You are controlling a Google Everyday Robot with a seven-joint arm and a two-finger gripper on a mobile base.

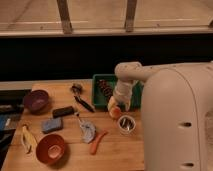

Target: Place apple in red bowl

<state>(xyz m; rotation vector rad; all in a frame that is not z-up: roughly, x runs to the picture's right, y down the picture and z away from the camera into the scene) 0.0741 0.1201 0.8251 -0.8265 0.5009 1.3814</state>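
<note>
The apple, small and yellowish with an orange blush, lies on the wooden table just in front of the middle of the green tray's front edge. My gripper hangs down from the white arm directly over the apple, at or touching its top. The arm's wrist hides the contact. The red bowl stands at the table's front left, far from the gripper, and holds nothing.
A small metal cup stands right of the apple. An orange carrot, a grey tool, a blue sponge, a black block, a banana and a dark purple bowl lie left of the apple. The green tray holds a pine cone.
</note>
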